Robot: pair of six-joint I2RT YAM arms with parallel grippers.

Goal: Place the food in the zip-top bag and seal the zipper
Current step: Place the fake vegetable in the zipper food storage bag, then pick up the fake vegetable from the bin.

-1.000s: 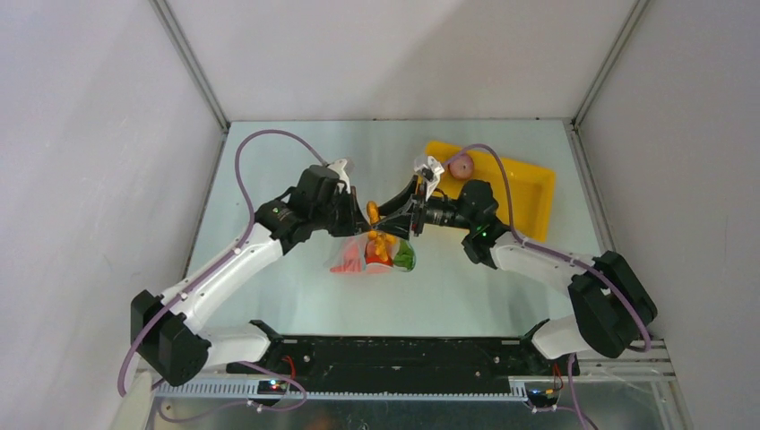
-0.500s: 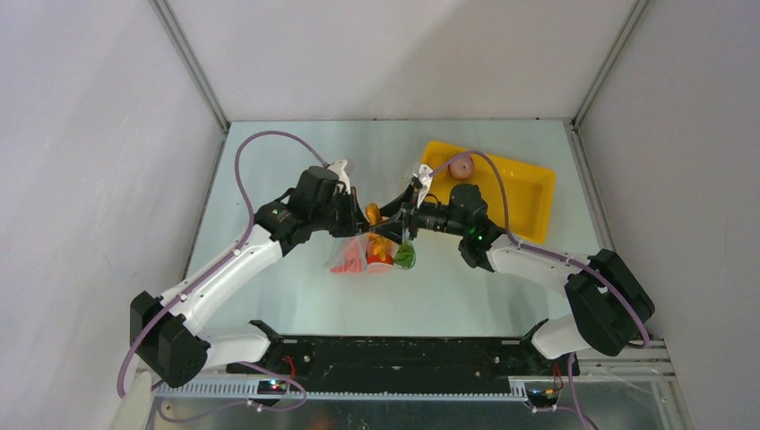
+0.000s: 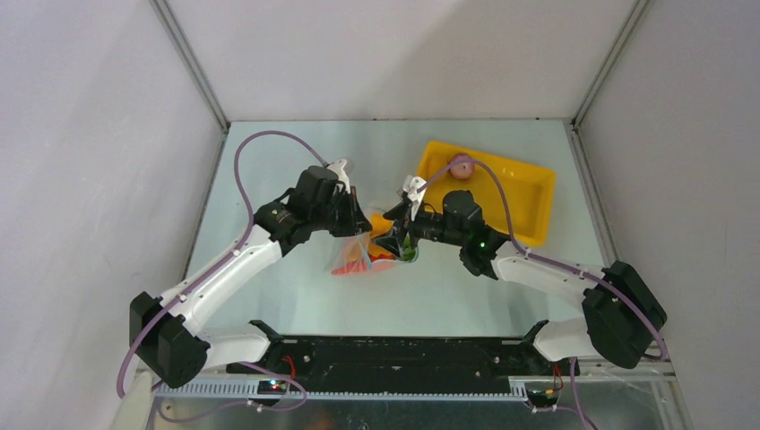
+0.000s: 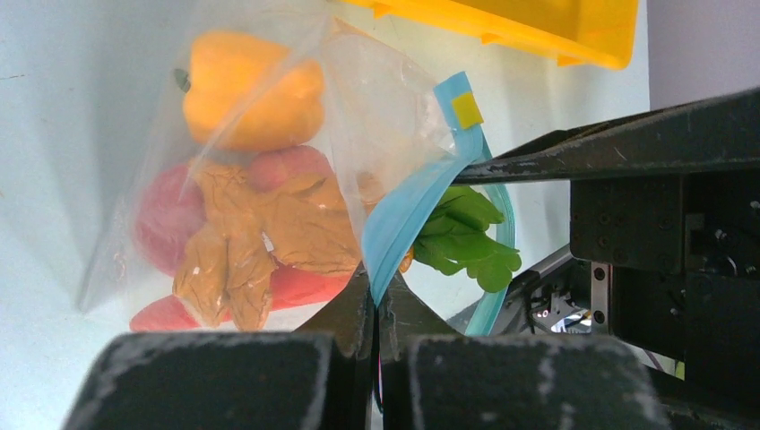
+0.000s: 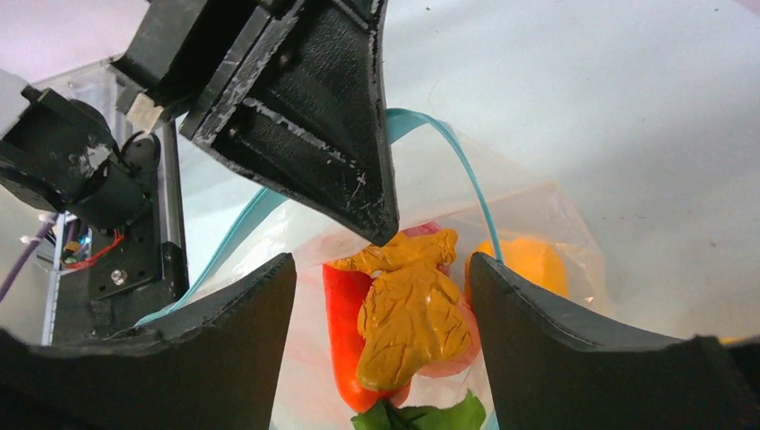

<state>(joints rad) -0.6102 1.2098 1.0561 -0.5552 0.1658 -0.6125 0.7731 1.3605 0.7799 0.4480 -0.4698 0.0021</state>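
The clear, crinkly zip-top bag (image 4: pixel 358 107) fills the middle. Just below it, the left gripper (image 4: pixel 376 305) has its two dark fingers pressed tight together on the zipper (image 4: pixel 403 215), a teal strip running up the bag's right edge to a small yellow tab (image 4: pixel 467 109). Inside the bag, a yellow-orange fruit (image 4: pixel 251 90) sits at the top. An amber piece (image 4: pixel 260 233) lies beneath it over pinkish-red pieces (image 4: pixel 161 215), and a red-orange carrot (image 4: pixel 300 288) lies along the bottom. A green leaf (image 4: pixel 466 237) shows at the bag's right, just past that strip, with a second teal line curving behind it. Right of the bag looms the black right arm (image 4: pixel 645 224), one flat bar reaching to the zipper. Above the bag, a yellow tray (image 4: pixel 538 27) rests on the pale table (image 4: pixel 54 179).
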